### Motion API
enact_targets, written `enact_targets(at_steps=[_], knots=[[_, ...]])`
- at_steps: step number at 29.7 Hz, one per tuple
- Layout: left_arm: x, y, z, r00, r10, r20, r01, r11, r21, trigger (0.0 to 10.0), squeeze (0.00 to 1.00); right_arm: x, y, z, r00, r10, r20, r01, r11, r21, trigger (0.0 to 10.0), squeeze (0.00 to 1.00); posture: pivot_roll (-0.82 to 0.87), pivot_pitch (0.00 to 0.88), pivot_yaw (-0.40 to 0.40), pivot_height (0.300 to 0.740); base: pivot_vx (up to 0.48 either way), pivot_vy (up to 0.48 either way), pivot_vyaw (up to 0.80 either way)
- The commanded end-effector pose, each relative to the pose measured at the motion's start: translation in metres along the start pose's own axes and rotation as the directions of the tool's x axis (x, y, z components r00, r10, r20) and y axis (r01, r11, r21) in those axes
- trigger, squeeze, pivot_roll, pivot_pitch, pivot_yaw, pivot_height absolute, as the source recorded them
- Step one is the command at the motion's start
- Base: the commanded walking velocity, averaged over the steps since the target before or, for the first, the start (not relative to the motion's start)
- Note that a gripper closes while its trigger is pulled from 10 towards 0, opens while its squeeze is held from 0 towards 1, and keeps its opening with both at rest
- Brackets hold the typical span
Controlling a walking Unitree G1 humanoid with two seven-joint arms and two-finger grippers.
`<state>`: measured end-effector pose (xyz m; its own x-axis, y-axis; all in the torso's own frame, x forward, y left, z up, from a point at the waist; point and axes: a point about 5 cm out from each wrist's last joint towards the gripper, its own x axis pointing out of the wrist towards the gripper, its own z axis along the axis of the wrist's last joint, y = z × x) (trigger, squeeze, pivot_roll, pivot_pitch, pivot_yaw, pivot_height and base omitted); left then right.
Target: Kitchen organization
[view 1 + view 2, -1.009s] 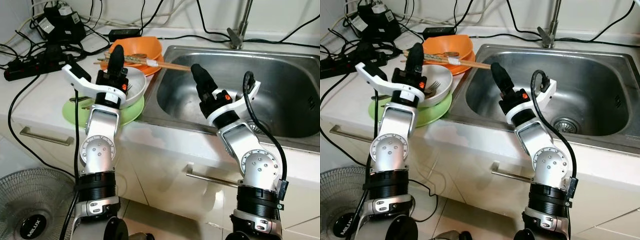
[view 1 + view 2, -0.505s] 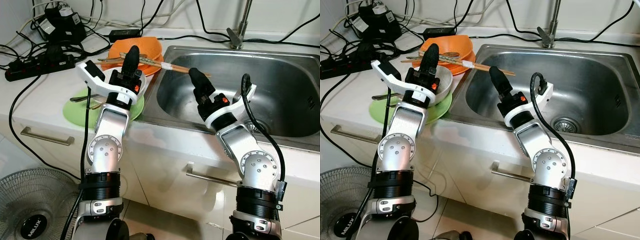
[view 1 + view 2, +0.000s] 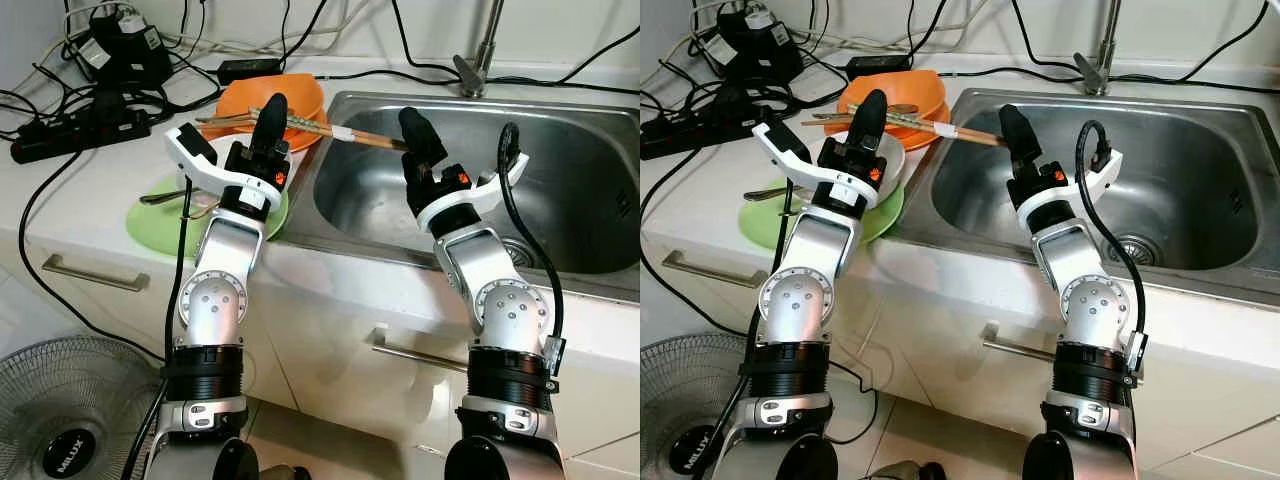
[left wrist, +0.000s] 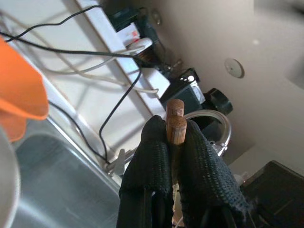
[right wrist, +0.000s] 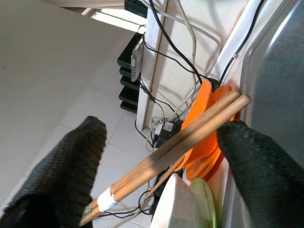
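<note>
Left hand [image 3: 272, 108] pinched tight on the chopsticks [image 3: 300, 124]; in my left wrist view both round ends stick out just past the fingertips [image 4: 159, 142]. The pair runs level from over the orange bowl [image 3: 300, 95] across the sink [image 3: 560, 130] rim. Right hand [image 3: 415, 128] over the sink's near-left part, fingers spread wide, one either side of the chopsticks' far end; I can't tell if they touch. White bowl [image 3: 890, 160] sits on the green plate [image 3: 150, 220] on the counter [image 3: 80, 200].
</note>
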<state>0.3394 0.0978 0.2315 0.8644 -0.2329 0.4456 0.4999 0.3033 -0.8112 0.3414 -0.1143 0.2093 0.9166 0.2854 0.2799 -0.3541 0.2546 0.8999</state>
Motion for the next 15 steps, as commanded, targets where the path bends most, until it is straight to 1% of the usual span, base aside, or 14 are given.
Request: enact_targets(at_steps=[1, 7, 15], knots=[[-0.002, -0.005, -0.034, 1.0, 0.023, -0.012, -0.025, 0.985, -0.171, 0.0, 0.0, 0.014, 0.023, -0.019, 0.996, 0.09, -0.024, -0.088, 0.993, 0.077, 0.0, 0.0, -0.08, 0.064, 0.137, 0.74, 0.0, 0.0, 0.0], [0.0, 0.0, -0.039, 0.999, 0.04, -0.025, -0.045, 0.978, -0.202, 0.0, 0.0, 0.015, 0.022, -0.024, 0.996, 0.081, -0.03, -0.078, 0.993, 0.086, 0.0, 0.0, -0.09, 0.065, 0.136, 0.74, 0.0, 0.0, 0.0], [0.003, 0.0, -0.046, 0.998, 0.048, -0.039, -0.055, 0.974, -0.221, 0.0, 0.0, 0.016, 0.025, -0.029, 0.996, 0.082, -0.036, -0.078, 0.992, 0.099, 0.0, 0.0, -0.1, 0.066, 0.138, 0.74, 0.0, 0.0, 0.0]])
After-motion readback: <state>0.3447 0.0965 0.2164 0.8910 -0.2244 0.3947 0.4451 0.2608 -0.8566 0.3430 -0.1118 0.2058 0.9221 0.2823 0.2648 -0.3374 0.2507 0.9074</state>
